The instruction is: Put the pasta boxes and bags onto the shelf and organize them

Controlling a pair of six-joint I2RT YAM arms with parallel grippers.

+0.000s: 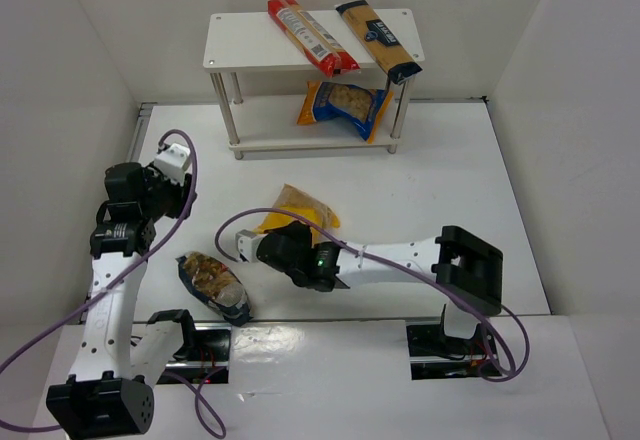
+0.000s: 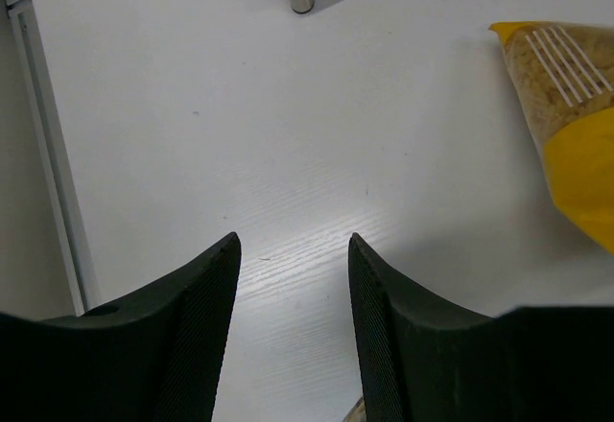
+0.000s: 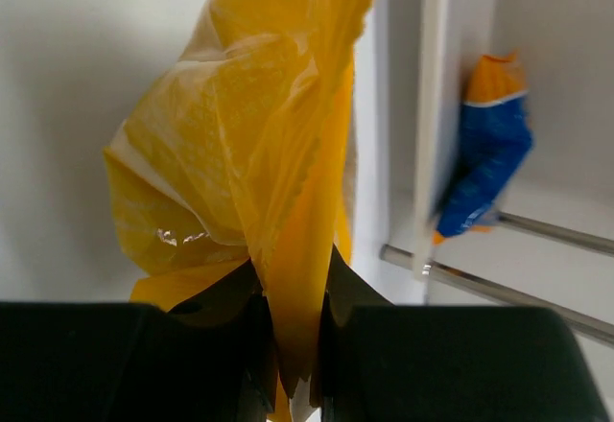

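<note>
Right gripper (image 3: 293, 331) is clamped on the thin crimped edge of the yellow plastic bag with the clear window (image 3: 251, 144). Bag body stands ahead of its jaws. Can't tell if it's clear of the table. Left gripper (image 2: 293, 249): jaws apart, nothing between, only bare white table (image 2: 288, 105) beneath.

Risks:
- The grip is on film only, so the bag's weight could swing it or pull the film out in transit.
- The white two-tier shelf (image 1: 250, 40) already has the blue-yellow bag (image 1: 345, 108) on its lower tier, far ahead of the right gripper. A slack bag could snag the upper board or a post, or shove that bag.

Views:
- Right wrist shows the pinch; the top view hides it under the wrist.
- Only the top view shows the long red pack (image 1: 312, 36) and long yellow-navy pack (image 1: 378, 40) on the top board, and the dark clear bag of brownish pasta (image 1: 213, 285) unshelved behind the left gripper, near the arm bases.
</note>
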